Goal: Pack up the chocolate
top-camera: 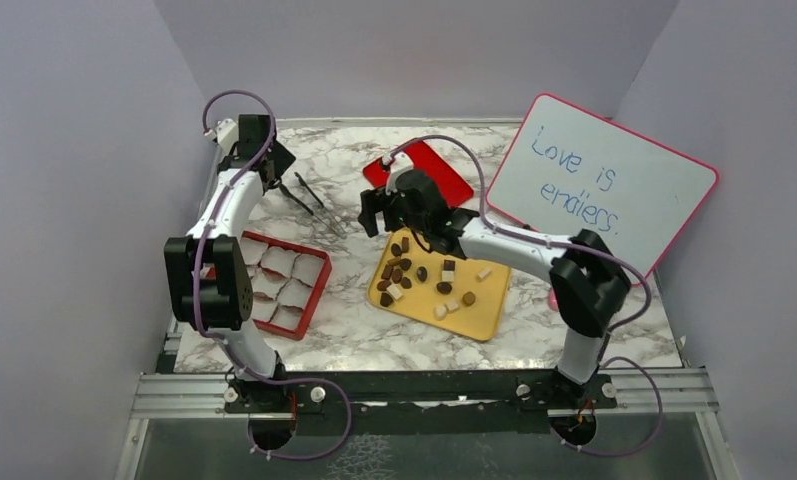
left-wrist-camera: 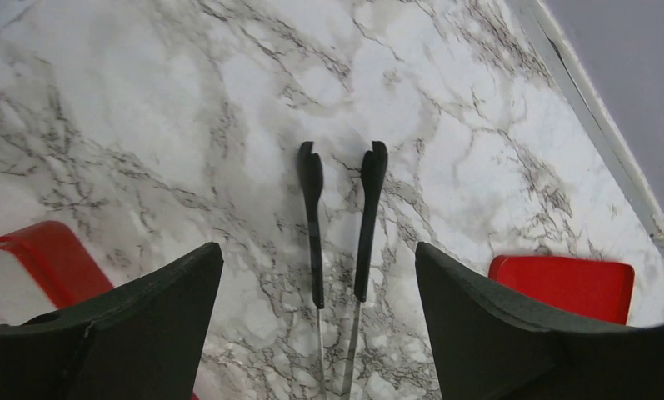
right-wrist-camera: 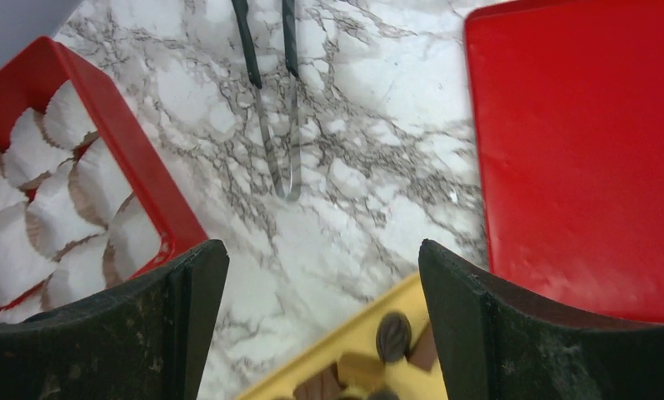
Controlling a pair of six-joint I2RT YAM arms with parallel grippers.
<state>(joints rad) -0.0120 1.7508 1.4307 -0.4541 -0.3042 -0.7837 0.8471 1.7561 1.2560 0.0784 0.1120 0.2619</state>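
Observation:
The chocolate (top-camera: 421, 273), dark, tan and cream pieces, lies scattered on a yellow tray (top-camera: 479, 318) at the table's middle. A red box (top-camera: 317, 285) lined with white paper cups (top-camera: 279, 265) stands to the left. Black-handled metal tongs (top-camera: 312, 203) lie flat on the marble. My left gripper (top-camera: 282, 172) hovers open above the tongs' (left-wrist-camera: 313, 225) handle ends, both arms lying between its fingers (left-wrist-camera: 170, 292) untouched. My right gripper (top-camera: 374, 213) is open over the tray's far-left corner (right-wrist-camera: 312, 367), one dark chocolate (right-wrist-camera: 392, 333) just inside its right finger (right-wrist-camera: 478, 317).
A flat red lid (top-camera: 426, 168) lies at the back behind the tray, also showing as the lid (right-wrist-camera: 578, 150) beside my right gripper. A pink-framed whiteboard (top-camera: 599, 180) leans at the right. Grey walls close off the table's back and sides.

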